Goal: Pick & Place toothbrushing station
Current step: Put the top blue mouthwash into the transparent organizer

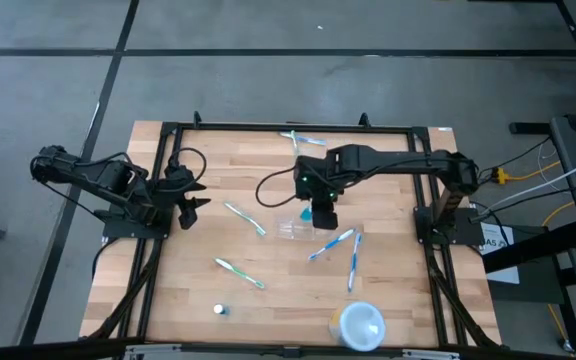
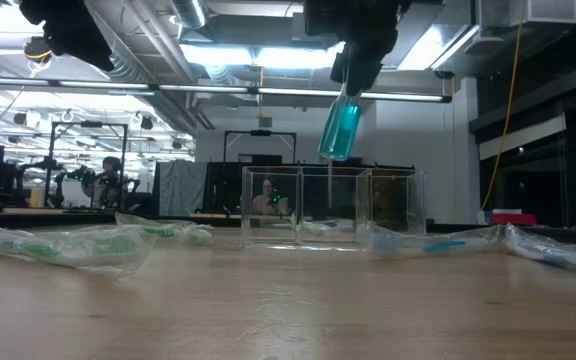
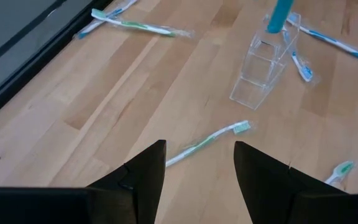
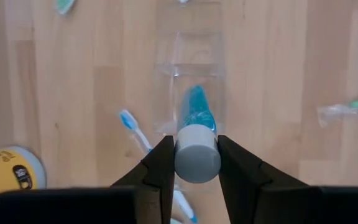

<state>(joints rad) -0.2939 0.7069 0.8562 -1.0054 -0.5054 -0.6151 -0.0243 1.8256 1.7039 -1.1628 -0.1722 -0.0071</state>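
A teal tube with a grey cap is clamped by the right gripper above the toothbrushing station, a clear, three-compartment holder near the table's centre. Its compartments are resolved in the low and left wrist views. The left gripper, fingers apart, is held at the left edge.

High view looks straight down on the tabletop; low view sits level at its edge — both share the clear holder.

Robot body, appearance only.
Both arms were matt black, built of jointed segments; the left gripper had two broad wedge-shaped black fingers, the right gripper likewise. Black cable looped beside the right arm; green light on its wrist.
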